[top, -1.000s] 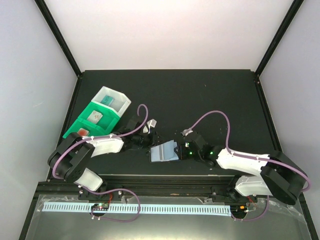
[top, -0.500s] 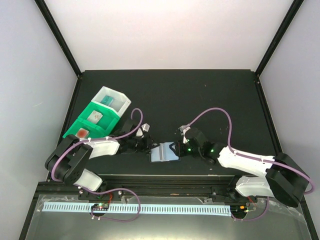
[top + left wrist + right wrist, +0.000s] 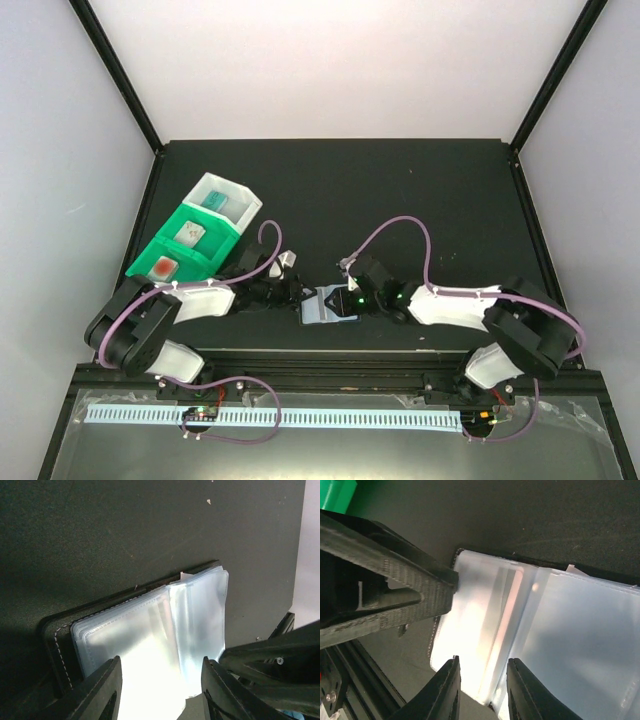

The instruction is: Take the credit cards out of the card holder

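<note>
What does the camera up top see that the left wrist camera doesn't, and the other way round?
Only the top view shows the green and white bins at the left, three credit cards lying in them, and both whole arms. Only the left wrist view shows white stitching along the black edge of the card holder and a small white corner peeking from behind its clear pockets. Both show the holder lying open on the black table, with the left gripper and right gripper at it.
</note>
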You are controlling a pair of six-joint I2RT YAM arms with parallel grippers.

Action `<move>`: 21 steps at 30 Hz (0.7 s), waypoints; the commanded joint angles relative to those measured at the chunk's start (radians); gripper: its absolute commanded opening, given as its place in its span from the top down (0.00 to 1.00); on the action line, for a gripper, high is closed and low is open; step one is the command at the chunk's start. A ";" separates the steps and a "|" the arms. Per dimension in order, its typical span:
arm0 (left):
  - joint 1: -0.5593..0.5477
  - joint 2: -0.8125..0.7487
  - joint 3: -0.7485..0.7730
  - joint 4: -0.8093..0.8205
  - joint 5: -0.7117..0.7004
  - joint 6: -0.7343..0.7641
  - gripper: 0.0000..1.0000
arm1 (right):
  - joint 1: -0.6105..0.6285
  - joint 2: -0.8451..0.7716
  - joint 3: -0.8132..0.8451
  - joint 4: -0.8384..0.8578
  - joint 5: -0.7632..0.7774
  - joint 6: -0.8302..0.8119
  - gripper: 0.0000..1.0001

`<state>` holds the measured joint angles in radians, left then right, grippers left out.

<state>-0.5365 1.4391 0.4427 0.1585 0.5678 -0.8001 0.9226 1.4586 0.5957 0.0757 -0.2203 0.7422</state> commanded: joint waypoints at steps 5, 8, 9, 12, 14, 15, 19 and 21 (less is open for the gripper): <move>0.009 -0.020 -0.016 -0.001 0.008 0.028 0.52 | 0.005 0.101 0.062 0.020 -0.018 -0.020 0.72; 0.011 -0.031 -0.018 -0.019 -0.003 0.033 0.52 | 0.005 0.115 0.058 0.020 -0.018 -0.024 0.72; 0.011 -0.035 -0.017 -0.026 -0.008 0.035 0.52 | 0.005 0.121 0.059 0.016 -0.015 -0.027 0.72; 0.011 -0.044 -0.014 -0.039 -0.015 0.038 0.52 | 0.005 0.142 0.061 0.003 -0.009 -0.037 0.72; 0.010 -0.048 -0.013 -0.042 -0.015 0.039 0.50 | 0.005 0.155 0.059 0.000 -0.004 -0.040 0.73; 0.011 -0.051 -0.013 -0.043 -0.015 0.038 0.49 | 0.005 0.161 0.059 -0.001 -0.004 -0.041 0.73; 0.010 -0.055 -0.015 -0.051 -0.023 0.044 0.49 | 0.005 0.178 0.059 -0.016 0.015 -0.047 0.76; 0.011 -0.053 -0.017 -0.050 -0.025 0.047 0.49 | 0.005 0.178 0.054 -0.022 0.032 -0.049 0.79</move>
<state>-0.5312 1.4006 0.4332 0.1234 0.5606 -0.7769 0.9234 1.6138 0.6468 0.0826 -0.2260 0.7116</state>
